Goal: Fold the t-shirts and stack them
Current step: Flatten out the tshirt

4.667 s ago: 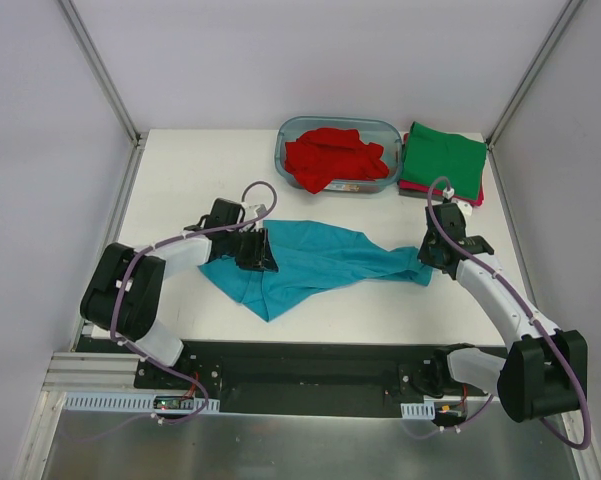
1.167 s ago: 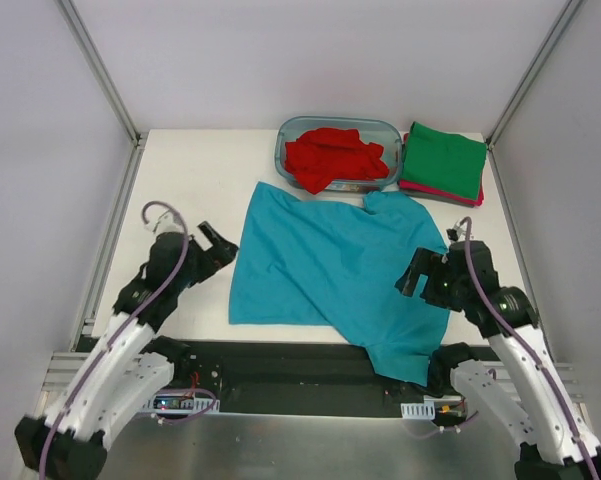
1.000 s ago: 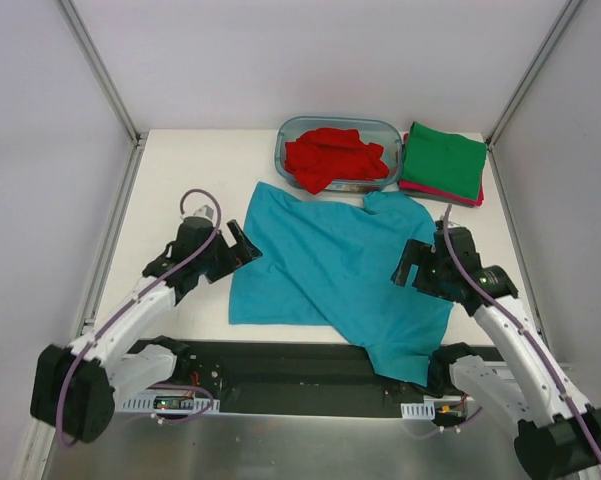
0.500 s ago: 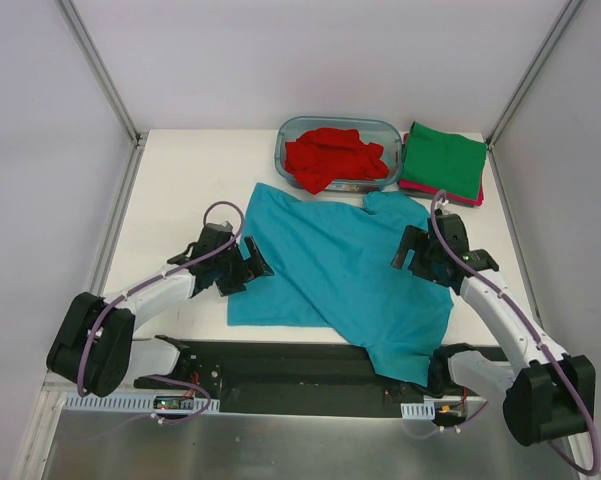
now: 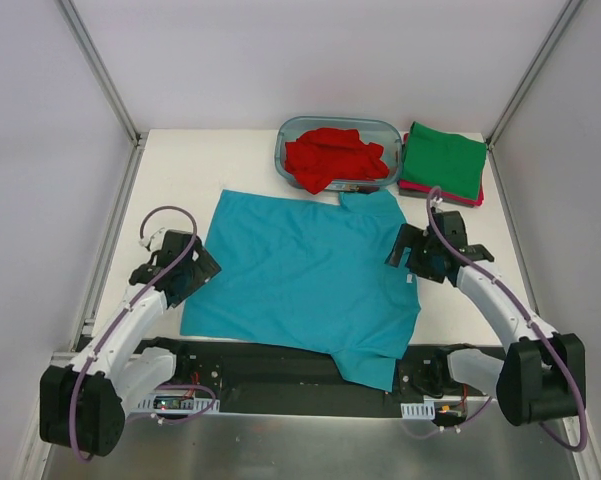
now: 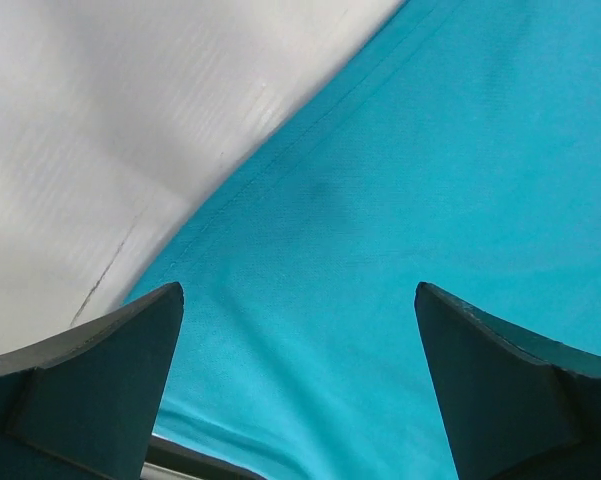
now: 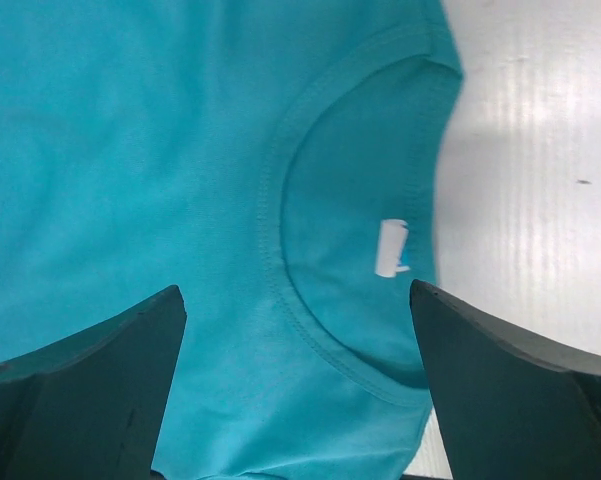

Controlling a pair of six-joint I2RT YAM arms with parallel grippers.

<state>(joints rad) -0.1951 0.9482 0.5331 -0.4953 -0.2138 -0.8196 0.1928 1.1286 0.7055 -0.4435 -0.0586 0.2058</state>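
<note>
Teal t-shirt [image 5: 300, 285] lies flat on the counter [image 5: 175, 170], spanning from one pincer to the other. Left pincer [image 6: 298, 300] is spread wide and empty, with the hem edge just beneath. Right pincer [image 7: 296, 290] is spread wide and empty, with the collar [image 7: 280, 200] directly below. A sleeve [image 5: 365, 365] droops over the near edge. Risk: pinching one layer only, or dragging, could rumple the cloth or slide it off the counter.

This is a robotics lab test cell. A flat white counter [image 5: 180, 170] sits boxed in by plain pale panel walls [image 5: 40, 150] held on grey aluminium frame bars [image 5: 101, 70]. Two white-and-black robot arms [image 5: 130, 320] are bolted to a black mounting plate [image 5: 260, 365] at its near edge.
</note>
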